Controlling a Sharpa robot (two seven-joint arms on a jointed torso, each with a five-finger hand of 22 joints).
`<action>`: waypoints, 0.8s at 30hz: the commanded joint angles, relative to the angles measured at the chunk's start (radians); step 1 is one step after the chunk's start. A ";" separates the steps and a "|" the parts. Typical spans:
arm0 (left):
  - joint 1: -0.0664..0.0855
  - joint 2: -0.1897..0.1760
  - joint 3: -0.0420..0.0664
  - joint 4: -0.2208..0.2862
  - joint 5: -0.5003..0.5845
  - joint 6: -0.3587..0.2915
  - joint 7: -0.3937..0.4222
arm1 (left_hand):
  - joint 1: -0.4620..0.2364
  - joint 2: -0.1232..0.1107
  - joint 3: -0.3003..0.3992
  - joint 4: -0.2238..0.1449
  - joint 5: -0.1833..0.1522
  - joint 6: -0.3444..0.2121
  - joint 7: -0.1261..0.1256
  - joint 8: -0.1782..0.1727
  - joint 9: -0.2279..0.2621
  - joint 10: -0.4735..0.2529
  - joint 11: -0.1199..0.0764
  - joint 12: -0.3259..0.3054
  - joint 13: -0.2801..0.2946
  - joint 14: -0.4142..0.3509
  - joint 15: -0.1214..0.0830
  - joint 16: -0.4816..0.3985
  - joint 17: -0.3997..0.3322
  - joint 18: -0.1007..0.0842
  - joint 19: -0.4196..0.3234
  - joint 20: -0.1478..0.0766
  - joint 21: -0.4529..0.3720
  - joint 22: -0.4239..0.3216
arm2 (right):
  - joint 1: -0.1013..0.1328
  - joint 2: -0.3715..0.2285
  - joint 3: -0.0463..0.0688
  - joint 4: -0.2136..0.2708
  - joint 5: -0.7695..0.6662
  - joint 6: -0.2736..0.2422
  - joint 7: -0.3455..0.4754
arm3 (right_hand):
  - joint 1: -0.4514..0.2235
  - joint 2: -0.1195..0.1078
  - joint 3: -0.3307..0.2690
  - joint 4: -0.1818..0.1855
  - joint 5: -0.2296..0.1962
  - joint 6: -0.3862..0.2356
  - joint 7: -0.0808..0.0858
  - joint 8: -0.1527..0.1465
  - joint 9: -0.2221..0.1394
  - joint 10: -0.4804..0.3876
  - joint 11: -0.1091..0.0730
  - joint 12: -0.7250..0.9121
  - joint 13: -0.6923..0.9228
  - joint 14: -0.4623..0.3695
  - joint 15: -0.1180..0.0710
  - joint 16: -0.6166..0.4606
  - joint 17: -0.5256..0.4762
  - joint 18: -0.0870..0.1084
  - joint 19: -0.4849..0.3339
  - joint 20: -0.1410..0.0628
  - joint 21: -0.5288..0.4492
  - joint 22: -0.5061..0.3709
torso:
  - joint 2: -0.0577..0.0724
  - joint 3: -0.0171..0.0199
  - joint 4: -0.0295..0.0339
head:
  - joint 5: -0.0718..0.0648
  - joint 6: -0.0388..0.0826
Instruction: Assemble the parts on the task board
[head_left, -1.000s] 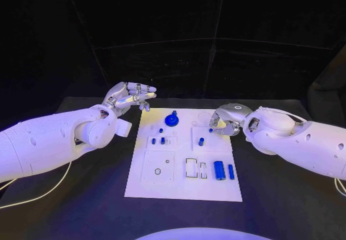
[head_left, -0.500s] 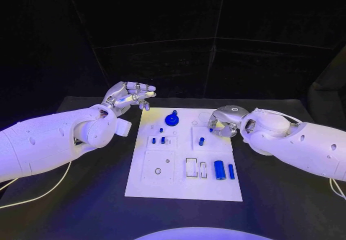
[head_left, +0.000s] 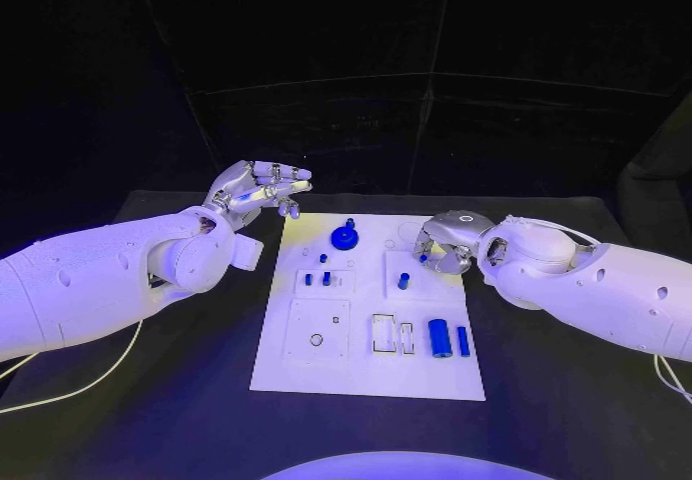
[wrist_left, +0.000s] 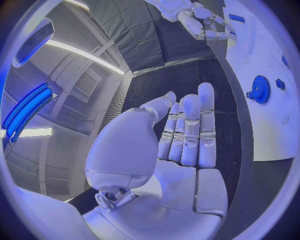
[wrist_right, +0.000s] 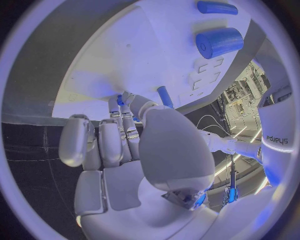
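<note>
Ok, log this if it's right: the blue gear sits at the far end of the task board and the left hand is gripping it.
Not quite. The blue gear does sit at the far end of the task board, but the left hand holds nothing; it hovers off the board's far left corner. The left wrist view shows its fingers bare, the gear apart.

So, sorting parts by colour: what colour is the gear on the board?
Blue; the gear shows best in the left wrist view.

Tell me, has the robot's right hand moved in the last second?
Yes. In the head view the right hand has slid a little inward over the task board, closer to the blue gear standing on it than before. The board itself stays put.
</note>
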 joint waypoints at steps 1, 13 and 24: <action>0.002 0.000 0.001 0.001 0.006 0.009 0.015 | 0.006 0.010 -0.007 -0.002 0.000 0.004 0.000 0.004 0.001 0.000 0.000 0.005 0.001 -0.009 -0.001 -0.007 -0.004 0.006 -0.006 -0.001 -0.008 -0.002 | -0.001 0.003 -0.002 0.002 -0.004 0.027 0.005 | -0.006 0.007 0.008 -0.004 -0.007 0.016 -0.004 0.009 0.003 0.018 -0.004 0.004 0.001 0.041 -0.010 0.005 0.002 0.007 0.009 -0.003 0.005 0.004 | 0.000 0.0000 -0.0002 | 0.000 -0.001; 0.002 0.000 0.001 -0.002 0.006 0.012 0.013 | 0.007 0.010 -0.008 -0.004 0.000 0.004 0.000 0.005 0.001 0.000 0.000 0.006 0.001 -0.009 -0.001 -0.007 -0.004 0.006 -0.006 -0.001 -0.009 -0.003 | -0.005 0.002 -0.001 0.010 -0.075 -0.072 -0.067 | 0.038 0.048 0.065 -0.055 -0.062 0.068 -0.019 0.020 0.010 0.078 -0.022 0.003 0.005 0.043 -0.030 0.017 0.012 0.003 0.020 -0.025 0.022 0.028 | -0.001 0.0001 -0.0001 | -0.002 -0.003; 0.002 -0.001 0.001 -0.007 0.006 0.014 0.010 | 0.009 0.010 -0.009 -0.005 0.000 0.003 0.001 0.005 0.001 -0.002 0.000 0.007 0.001 -0.010 -0.001 -0.008 -0.007 0.006 -0.005 -0.001 -0.010 -0.004 | -0.005 -0.031 -0.001 0.062 -0.069 -0.164 -0.058 | 0.034 0.039 0.087 -0.070 -0.059 0.064 -0.015 0.011 0.008 0.077 -0.018 -0.008 0.004 0.042 -0.027 0.017 0.010 0.002 0.020 -0.024 0.023 0.029 | -0.002 -0.0011 -0.0002 | -0.004 -0.003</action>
